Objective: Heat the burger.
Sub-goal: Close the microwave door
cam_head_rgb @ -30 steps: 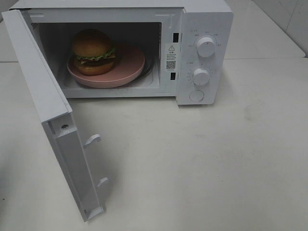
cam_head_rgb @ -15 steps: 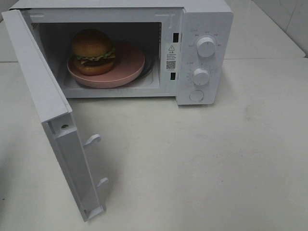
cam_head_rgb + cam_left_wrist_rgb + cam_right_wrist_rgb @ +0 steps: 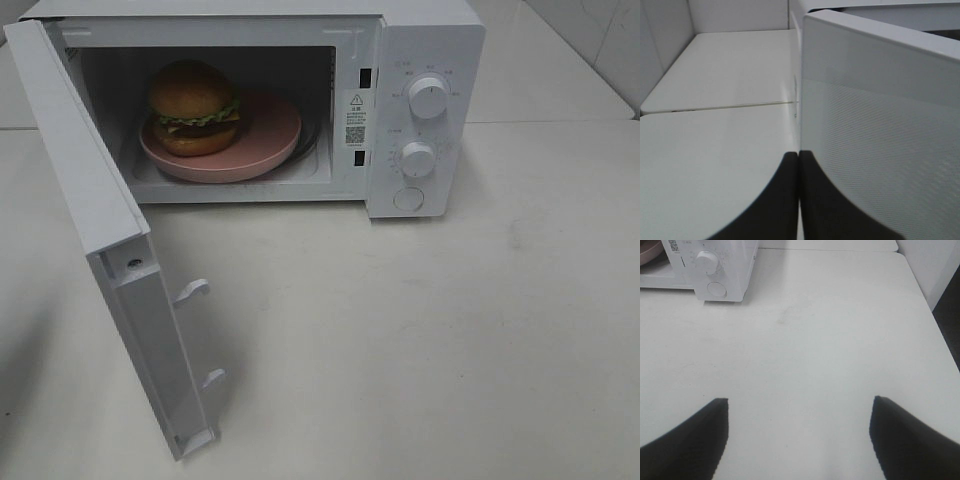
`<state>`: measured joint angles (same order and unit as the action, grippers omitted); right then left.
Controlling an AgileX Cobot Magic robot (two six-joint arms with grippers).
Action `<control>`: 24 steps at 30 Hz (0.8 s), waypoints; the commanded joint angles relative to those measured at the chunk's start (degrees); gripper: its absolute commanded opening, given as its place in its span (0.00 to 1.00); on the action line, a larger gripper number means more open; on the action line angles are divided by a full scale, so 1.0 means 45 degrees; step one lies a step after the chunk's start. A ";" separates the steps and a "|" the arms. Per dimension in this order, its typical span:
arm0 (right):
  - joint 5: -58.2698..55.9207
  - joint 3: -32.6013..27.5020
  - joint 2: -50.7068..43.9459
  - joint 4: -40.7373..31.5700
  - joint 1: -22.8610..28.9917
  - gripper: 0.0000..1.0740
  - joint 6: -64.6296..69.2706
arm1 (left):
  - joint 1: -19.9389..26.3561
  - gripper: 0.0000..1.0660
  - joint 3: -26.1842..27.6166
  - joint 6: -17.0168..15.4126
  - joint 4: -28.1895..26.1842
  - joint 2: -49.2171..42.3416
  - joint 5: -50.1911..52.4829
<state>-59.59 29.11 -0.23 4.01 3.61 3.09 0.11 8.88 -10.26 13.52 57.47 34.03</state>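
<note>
The burger [image 3: 193,108] is sitting on a pink plate [image 3: 272,142] inside the microwave [image 3: 430,40], which is standing along the far edge of the worktop [image 3: 450,330]. On the plate, the burger is lying off-centre, toward the hinge side of the cavity. The door [image 3: 80,170] is hanging wide open, swung out toward the worktop's near left corner.

The left gripper [image 3: 799,156] is showing its two dark fingers pressed together with nothing between them. In the left wrist view it is still well short of the door's outer face. The tips are not yet touching the panel. The right gripper [image 3: 799,399] is hovering with its jaws spread wide and empty over bare worktop, well to the right of the microwave's control panel.

The burger looks light, and its glossy bun is probably slippery. The stacked layers of bun, lettuce, patty and cheese would likely shift or splay under a hard pinch. If it needs moving, a gentle grip across the two bun halves from the sides seems safest. Taking the plate by its rim and carrying both together would be better still. As things lie, it appears to be placed well enough for heating. The step in hand seems to be pushing the door shut, with the two dials [image 3: 428,98] on the panel not yet being turned.
</note>
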 commanded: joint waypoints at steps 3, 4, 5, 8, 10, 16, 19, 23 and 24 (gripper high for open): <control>0.0089 -0.0013 -0.0344 0.0051 -0.0051 0.71 -0.0038 | -0.0038 0.00 0.0064 -0.1235 0.2559 0.0968 0.2126; 0.0089 -0.0013 -0.0344 0.0051 -0.0051 0.71 -0.0038 | -0.0038 0.00 0.0064 -0.1299 0.2878 0.1171 0.2457; 0.0089 -0.0013 -0.0344 0.0051 -0.0051 0.71 -0.0038 | -0.0038 0.00 0.0064 -0.1311 0.3170 0.1579 0.3030; 0.0089 -0.0013 -0.0344 0.0051 -0.0051 0.71 -0.0038 | -0.0038 0.00 0.0076 -0.1502 0.3234 0.2190 0.3832; 0.0089 -0.0013 -0.0344 0.0051 -0.0051 0.71 -0.0038 | -0.0038 0.00 0.0102 -0.1553 0.3272 0.2343 0.3973; 0.0089 -0.0013 -0.0344 0.0051 -0.0051 0.71 -0.0038 | -0.0789 0.00 0.0522 -0.1515 0.3425 0.3196 0.4151; 0.0089 -0.0013 -0.0344 0.0051 -0.0051 0.71 -0.0038 | -0.1566 0.00 0.0649 -0.1311 0.3030 0.3629 0.4163; 0.0089 -0.0013 -0.0344 0.0051 -0.0051 0.71 -0.0038 | -0.2750 0.00 0.0649 -0.0407 0.1566 0.4202 0.4571; 0.0089 -0.0013 -0.0344 0.0051 -0.0051 0.71 -0.0038 | -0.2750 0.00 0.0649 -0.0407 0.1566 0.4202 0.4571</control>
<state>-59.59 29.11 -0.23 4.01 3.61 3.09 -11.86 11.34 -12.78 21.66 76.43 53.00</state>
